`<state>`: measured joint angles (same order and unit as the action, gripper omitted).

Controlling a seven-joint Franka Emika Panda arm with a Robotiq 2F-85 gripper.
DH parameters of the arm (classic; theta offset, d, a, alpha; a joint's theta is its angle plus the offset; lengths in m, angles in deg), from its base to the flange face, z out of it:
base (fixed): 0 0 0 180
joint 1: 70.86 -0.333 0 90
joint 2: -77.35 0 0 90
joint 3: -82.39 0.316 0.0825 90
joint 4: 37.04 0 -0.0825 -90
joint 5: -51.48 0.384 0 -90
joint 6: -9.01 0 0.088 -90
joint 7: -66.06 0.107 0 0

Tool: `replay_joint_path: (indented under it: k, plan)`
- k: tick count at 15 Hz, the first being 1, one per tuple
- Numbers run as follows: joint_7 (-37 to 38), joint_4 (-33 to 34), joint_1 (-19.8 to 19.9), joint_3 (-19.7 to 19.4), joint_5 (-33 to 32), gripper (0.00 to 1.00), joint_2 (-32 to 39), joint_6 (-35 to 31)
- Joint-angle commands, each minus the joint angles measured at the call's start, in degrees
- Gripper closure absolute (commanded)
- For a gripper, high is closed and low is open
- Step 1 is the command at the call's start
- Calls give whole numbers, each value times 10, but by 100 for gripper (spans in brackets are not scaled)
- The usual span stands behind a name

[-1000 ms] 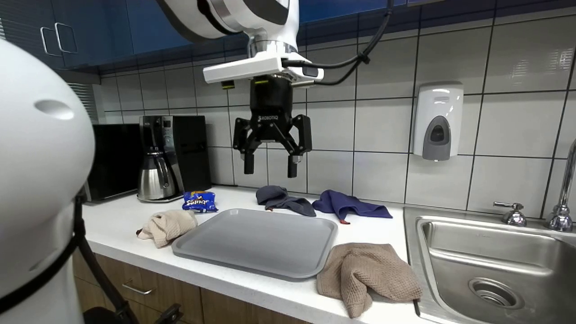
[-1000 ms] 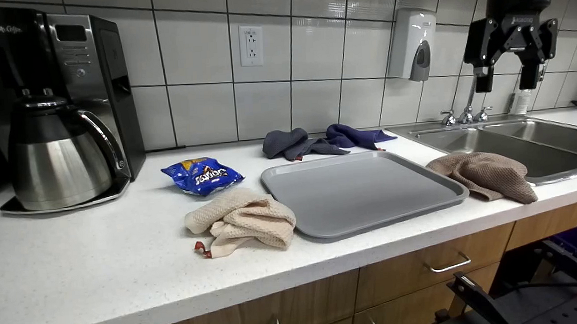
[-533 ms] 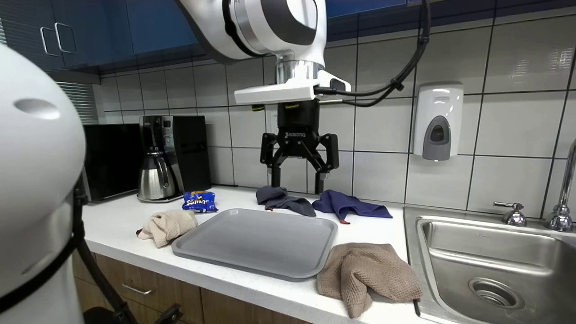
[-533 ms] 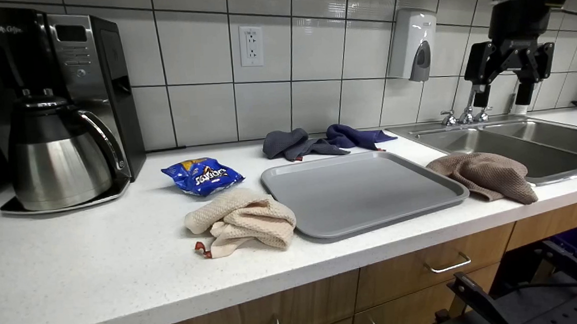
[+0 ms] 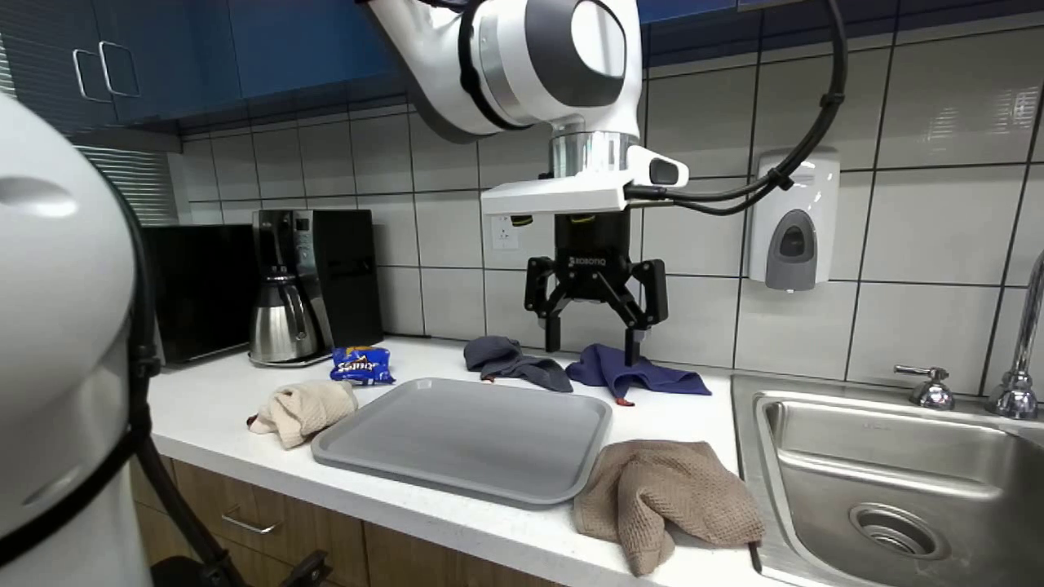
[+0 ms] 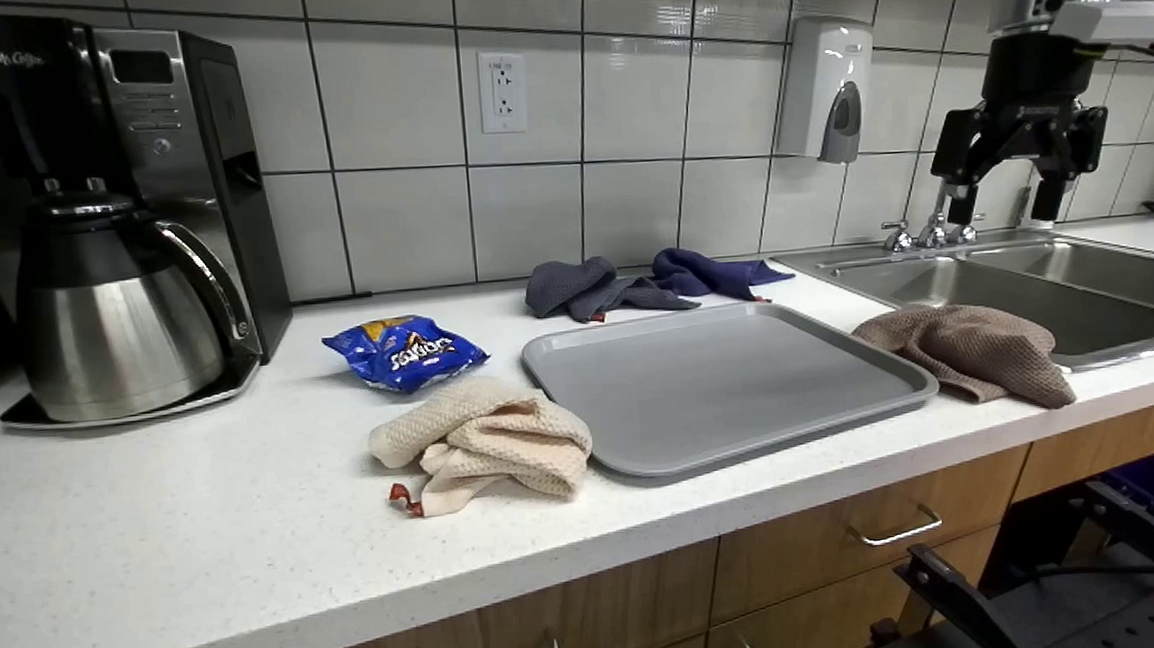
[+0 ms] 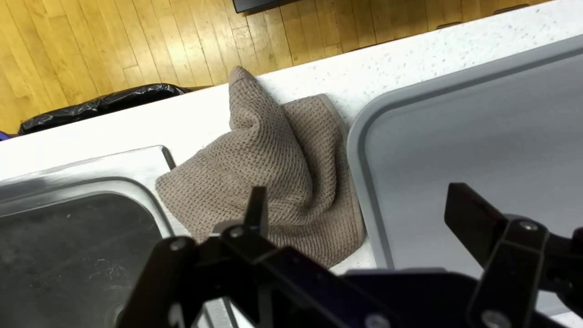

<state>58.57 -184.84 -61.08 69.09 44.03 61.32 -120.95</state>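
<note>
My black gripper (image 5: pixel 593 342) hangs above the counter, its jaws wide apart and nothing between them. In an exterior view the gripper (image 6: pixel 1005 206) appears in front of the faucet. Looking down in the wrist view, the crumpled brown cloth (image 7: pixel 255 155) lies beneath one finger, and the corner of the grey tray (image 7: pixel 473 136) beneath the other. Neither is touched. The brown cloth (image 5: pixel 665 489) rests between tray and sink. Behind the tray lie a dark grey cloth (image 5: pixel 514 363) and a navy cloth (image 5: pixel 644 379). A beige cloth (image 6: pixel 494 439) and a blue snack bag (image 6: pixel 406 352) sit across the tray.
A steel sink (image 5: pixel 889 481) with a faucet (image 5: pixel 1015 399) borders the brown cloth. The coffee maker (image 6: pixel 121 232) stands at the counter's far end from the sink. A soap dispenser (image 5: pixel 795 220) is fixed to the tiled wall. Blue cabinets (image 5: pixel 294 57) hang overhead.
The arm has swung across toward the sink side in an exterior view and come lower, its jaws still apart. The cloths, tray and bag have stayed put.
</note>
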Motion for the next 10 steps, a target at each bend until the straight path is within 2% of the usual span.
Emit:
replay_joint_path:
  k: [1, 10]
  plan:
    - [-2, 5, 7, 5, 3, 0, 5, 2]
    - [-2, 10, 8, 4, 3, 0, 9, 2]
